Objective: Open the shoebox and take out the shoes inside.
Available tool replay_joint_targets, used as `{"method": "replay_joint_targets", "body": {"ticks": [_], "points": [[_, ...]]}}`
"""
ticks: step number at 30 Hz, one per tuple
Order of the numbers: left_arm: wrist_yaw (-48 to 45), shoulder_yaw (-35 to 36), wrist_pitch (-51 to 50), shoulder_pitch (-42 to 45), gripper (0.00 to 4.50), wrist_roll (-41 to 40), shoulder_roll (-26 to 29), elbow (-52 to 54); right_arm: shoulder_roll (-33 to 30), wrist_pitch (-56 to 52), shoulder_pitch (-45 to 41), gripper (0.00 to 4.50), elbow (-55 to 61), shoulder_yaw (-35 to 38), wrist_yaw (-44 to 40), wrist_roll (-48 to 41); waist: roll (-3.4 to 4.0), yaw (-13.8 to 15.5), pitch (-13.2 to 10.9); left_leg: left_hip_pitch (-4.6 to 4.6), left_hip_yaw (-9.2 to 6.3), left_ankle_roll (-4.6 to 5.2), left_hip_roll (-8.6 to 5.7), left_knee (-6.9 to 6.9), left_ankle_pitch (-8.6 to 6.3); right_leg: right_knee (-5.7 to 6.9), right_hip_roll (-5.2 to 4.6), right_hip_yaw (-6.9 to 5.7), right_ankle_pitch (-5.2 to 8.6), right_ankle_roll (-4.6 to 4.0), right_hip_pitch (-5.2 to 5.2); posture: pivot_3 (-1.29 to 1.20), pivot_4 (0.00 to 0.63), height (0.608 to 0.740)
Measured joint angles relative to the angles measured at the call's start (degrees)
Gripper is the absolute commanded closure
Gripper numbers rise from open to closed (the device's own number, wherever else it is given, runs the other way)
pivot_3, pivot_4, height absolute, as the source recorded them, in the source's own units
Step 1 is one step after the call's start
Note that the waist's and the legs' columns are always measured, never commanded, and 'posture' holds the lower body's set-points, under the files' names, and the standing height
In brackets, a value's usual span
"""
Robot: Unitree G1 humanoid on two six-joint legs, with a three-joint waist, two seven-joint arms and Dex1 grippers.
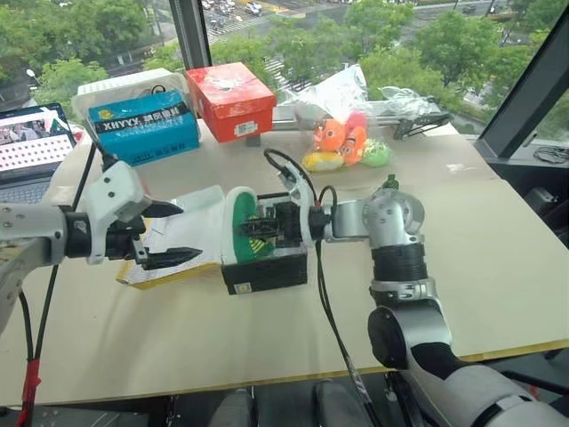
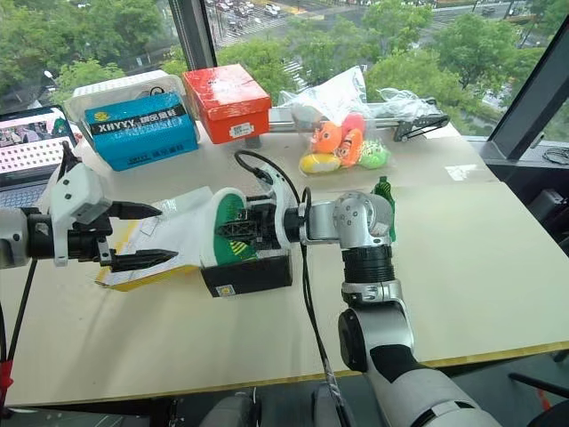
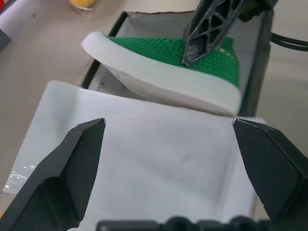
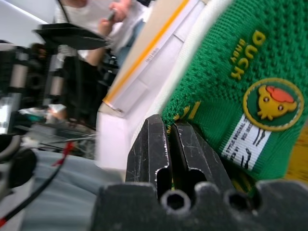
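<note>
The shoebox [image 1: 265,272] lies open in the middle of the table, black base toward me, its lid [image 1: 188,222] folded out to the left with the white inside up. A green shoe [image 1: 240,218] with a white sole is tilted up out of the base. My right gripper [image 1: 260,229] reaches in from the right and is shut on its green knit edge [image 4: 240,72]. My left gripper [image 1: 189,233] hangs open over the lid, just left of the shoe, with nothing between its fingers [image 3: 77,163].
At the back of the table stand a blue box [image 1: 147,124], a red box [image 1: 231,100] and a clear bag of plush toys [image 1: 347,138]. A laptop [image 1: 31,142] sits at the far left. A person [image 4: 96,19] is off to the left of the table.
</note>
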State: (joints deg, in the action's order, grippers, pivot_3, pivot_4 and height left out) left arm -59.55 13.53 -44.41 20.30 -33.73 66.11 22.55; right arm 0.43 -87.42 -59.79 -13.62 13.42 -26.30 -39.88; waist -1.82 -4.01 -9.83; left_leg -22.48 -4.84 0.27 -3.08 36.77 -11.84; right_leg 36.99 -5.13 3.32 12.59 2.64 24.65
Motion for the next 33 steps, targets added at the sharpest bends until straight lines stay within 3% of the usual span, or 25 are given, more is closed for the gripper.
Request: {"method": "replay_joint_targets", "body": {"ticks": [11,17,21,25,26,33], "points": [[-1.27,-3.49,0.90,3.98,0.00,0.87,-0.06,-2.19,2.22,-1.54,-3.30,4.44,-0.43,14.31,4.54,-4.50,0.00,0.01,0.00,-0.54,0.00,0.00,-0.05,0.00,0.01,0.09,-0.04,0.00,-0.01,-0.01,0.55,0.00,0.150,0.740],[-2.52,-7.05,2.68,7.12,0.00,1.99,-1.52,-4.56,-13.12,0.69,-11.04,4.44,-0.34,16.22,5.05,-4.41,0.05,0.67,-0.04,-0.79,0.11,0.01,-0.08,0.04,0.00,0.01,-0.06,-0.07,-0.02,0.02,0.70,0.00,0.150,0.740],[-3.25,-10.56,4.36,10.38,0.00,3.27,-3.74,-6.88,-28.79,4.60,-10.77,4.44,-0.19,8.07,0.72,-0.48,0.05,1.01,-0.05,-0.82,0.35,0.10,-0.11,0.04,-0.05,-0.22,-0.08,-0.16,0.01,0.07,0.58,0.00,0.150,0.740],[-3.93,-12.54,4.99,12.43,0.00,4.46,-5.33,-8.40,-38.00,7.67,-5.33,4.44,0.88,-2.63,-5.40,3.14,0.04,0.30,-0.04,-0.80,0.47,0.18,-0.07,0.04,-0.10,-0.23,-0.06,-0.08,0.02,0.07,0.55,0.00,0.150,0.740],[-4.16,-13.13,5.46,12.96,0.00,4.68,-5.97,-8.77,-40.71,9.80,-2.56,4.44,1.10,-8.13,-9.07,4.85,0.04,-0.08,-0.05,-0.81,0.52,0.19,-0.06,0.05,-0.10,-0.21,-0.06,-0.02,0.02,0.07,0.58,0.00,0.150,0.740],[-4.53,-13.83,5.85,13.48,0.00,5.59,-7.24,-9.57,-46.20,27.22,0.15,4.44,-3.29,-29.27,-26.07,16.22,0.10,-0.55,-0.09,-0.76,0.62,0.20,-0.07,0.18,-0.11,-0.14,-0.05,0.10,0.02,0.13,0.59,0.00,0.150,0.740]]}}
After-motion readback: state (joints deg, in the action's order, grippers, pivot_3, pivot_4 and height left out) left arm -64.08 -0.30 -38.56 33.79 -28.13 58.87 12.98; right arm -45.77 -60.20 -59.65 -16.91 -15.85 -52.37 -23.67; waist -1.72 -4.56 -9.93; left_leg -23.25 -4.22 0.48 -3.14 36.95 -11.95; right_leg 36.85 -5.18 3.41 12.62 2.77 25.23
